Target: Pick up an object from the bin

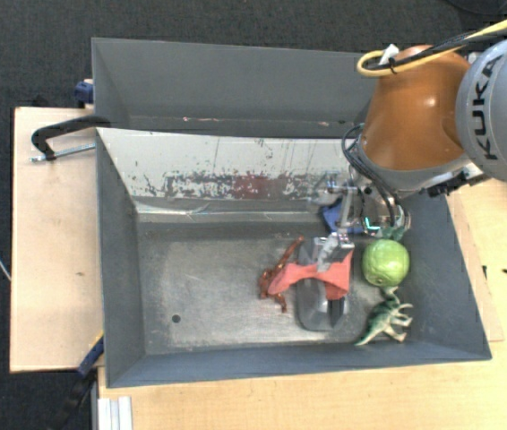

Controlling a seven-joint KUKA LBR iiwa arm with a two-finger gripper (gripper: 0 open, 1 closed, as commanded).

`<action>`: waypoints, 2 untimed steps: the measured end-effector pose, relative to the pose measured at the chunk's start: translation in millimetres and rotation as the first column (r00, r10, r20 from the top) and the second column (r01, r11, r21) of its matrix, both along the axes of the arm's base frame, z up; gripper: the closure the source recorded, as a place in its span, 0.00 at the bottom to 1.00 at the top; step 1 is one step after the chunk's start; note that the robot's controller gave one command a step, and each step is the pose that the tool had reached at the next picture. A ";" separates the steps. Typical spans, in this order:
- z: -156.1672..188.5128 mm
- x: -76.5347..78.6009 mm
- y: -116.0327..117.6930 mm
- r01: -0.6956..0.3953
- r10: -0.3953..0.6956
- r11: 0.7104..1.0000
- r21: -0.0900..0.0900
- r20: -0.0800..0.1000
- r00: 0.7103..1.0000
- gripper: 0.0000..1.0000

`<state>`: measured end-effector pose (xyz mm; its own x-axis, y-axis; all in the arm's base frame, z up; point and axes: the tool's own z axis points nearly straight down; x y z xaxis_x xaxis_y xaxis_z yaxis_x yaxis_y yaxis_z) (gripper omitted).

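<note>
We centre the gripper [332, 276] on the red toy [285, 280] — open or closed, we cannot tell — clear of the green ball [386, 263] just right.

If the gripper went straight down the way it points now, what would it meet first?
Probably the red toy lying under the gripper, right of the middle of the bin. The green ball sits beside that line, not in it. Depth is unclear from above.

Arm [502, 115] from right, pincer [334, 260] seemingly downward.
</note>
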<state>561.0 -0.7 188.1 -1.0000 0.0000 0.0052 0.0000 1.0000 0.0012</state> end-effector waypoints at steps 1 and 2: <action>4.4 1.7 0.0 0.000 0.000 1.000 0.000 0.008 1.000 0.00; -112.4 -28.4 -13.4 -0.264 0.264 0.964 0.001 0.025 0.964 1.00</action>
<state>532.6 -14.1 75.7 -0.9643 -0.2641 -0.0202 -0.2641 0.9645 0.0022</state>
